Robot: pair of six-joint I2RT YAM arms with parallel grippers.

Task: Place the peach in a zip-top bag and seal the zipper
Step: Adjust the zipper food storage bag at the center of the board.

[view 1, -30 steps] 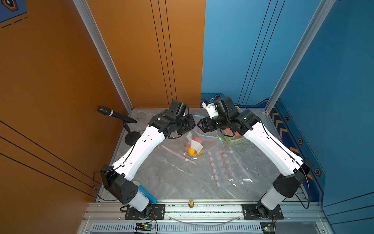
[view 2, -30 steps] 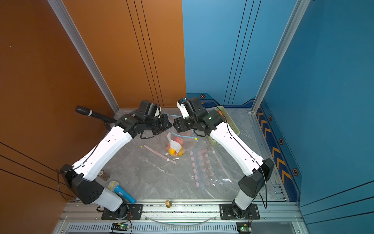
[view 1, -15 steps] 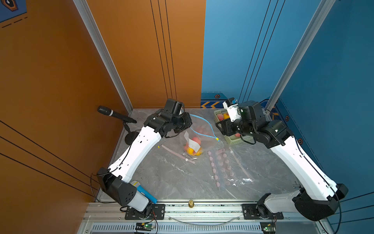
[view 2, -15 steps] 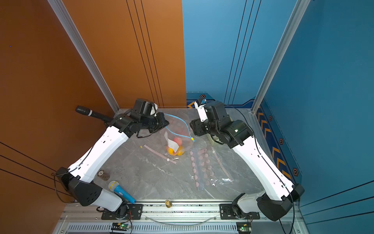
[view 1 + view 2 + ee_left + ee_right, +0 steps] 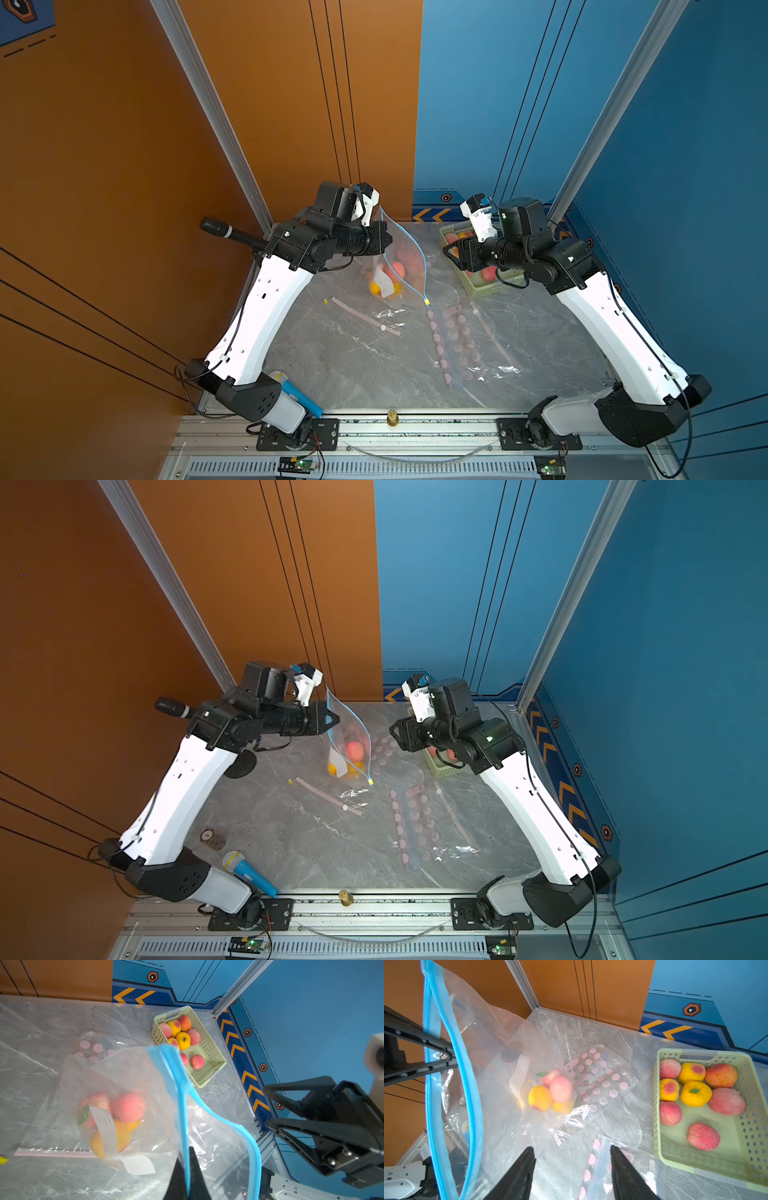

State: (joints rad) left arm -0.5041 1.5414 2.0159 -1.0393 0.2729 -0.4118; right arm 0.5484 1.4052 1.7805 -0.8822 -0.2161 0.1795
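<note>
Several peaches [image 5: 561, 1088] already sit low in the clear bag [image 5: 128, 1076], which stands just beside the basket [image 5: 660, 1153]; the bag mouth gapes, with the blue zipper [image 5: 471, 1088] hanging as an open loop. Left gripper [image 5: 186, 1159] pinched tight on the zipper strip, holding that end up; right gripper [image 5: 571, 1148] part-open, empty, by the basket's bag-side edge. Judged step: sealing, so right jaws should take both zipper lips just beside the left pinch and run along the strip, left holding firm so the lips stay aligned
</note>
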